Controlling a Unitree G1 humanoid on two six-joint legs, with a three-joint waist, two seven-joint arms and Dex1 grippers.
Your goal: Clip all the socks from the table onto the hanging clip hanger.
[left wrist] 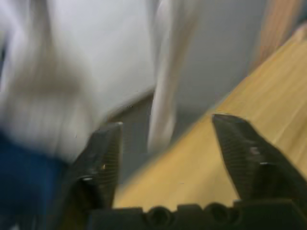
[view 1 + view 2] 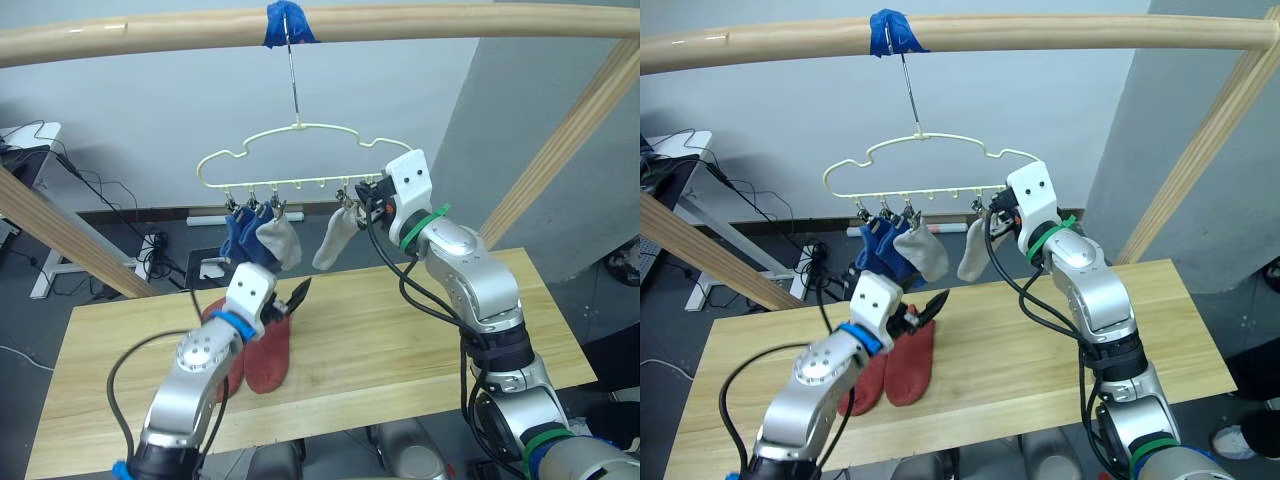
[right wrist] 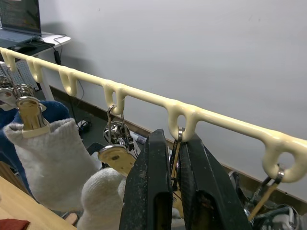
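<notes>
**Four socks hung, two red ones waiting on the table**

Starting at our left, the left gripper [image 2: 290, 300] hovers just above the two rust-red socks [image 2: 268, 355], which lie side by side on the table [image 2: 400, 350]. Its fingers [image 1: 103, 158] are spread wide and hold nothing.

Above them, the clip hanger [image 2: 300, 165] hangs by its hook from the wooden pole [image 2: 400, 20] at a wrap of blue tape [image 2: 285, 22]. On its left clips hang the blue socks [image 2: 240, 235], then a grey sock [image 2: 280, 240]; further right hangs the second grey sock [image 2: 333, 240].

At the right end, the right gripper [image 3: 173, 158] has its fingers pressed nearly together around a metal clip [image 3: 176, 148] beneath the hanger's bar.

We judge the main risk to be the freely hanging hanger: a tug on that clip could swing or tilt it and shake a hung sock loose. The left fingers could also pinch both red socks at once, since they touch.

No containers are present.
</notes>
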